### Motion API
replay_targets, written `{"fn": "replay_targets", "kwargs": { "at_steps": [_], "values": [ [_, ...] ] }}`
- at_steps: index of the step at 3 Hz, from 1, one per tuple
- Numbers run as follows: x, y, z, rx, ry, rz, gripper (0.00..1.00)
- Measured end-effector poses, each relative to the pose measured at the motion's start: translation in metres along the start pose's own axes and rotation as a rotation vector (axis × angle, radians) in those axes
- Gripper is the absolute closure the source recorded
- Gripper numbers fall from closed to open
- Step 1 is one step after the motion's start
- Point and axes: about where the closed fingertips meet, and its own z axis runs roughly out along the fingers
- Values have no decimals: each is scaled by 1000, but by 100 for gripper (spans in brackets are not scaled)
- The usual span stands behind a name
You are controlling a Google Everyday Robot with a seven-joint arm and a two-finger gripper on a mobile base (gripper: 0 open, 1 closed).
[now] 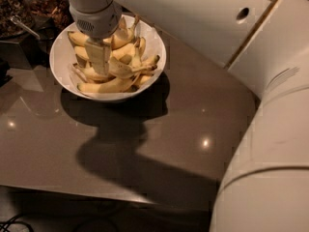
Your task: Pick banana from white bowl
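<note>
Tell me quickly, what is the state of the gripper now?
Gripper: low inside the white bowl, on the bananas; open or closed cannot be told.

Background of the scene. A glossy grey-brown table [159, 129] fills most of the frame; its front edge runs slantwise across the lower left. Overhead light shows as bright spots [206, 142] reflected on the surface, one right of centre and a fainter one at the far left. A broad dark shadow [120, 153] lies across the middle of the table. In the upper left corner stand containers [48, 6] of dark brown contents, with a metal utensil handle [23, 26] leaning out. Below the table edge, the floor [72, 216] is dark, with cables [12, 224] at the lower left. The gripper [101, 64] sits in the upper left of the frame.
</note>
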Motion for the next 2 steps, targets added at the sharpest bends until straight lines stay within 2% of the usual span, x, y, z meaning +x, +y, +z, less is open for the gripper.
{"fn": "replay_targets", "kwargs": {
  "at_steps": [2],
  "values": [
    [-7, 0, 24, -33, 32, -7, 35]
  ]
}}
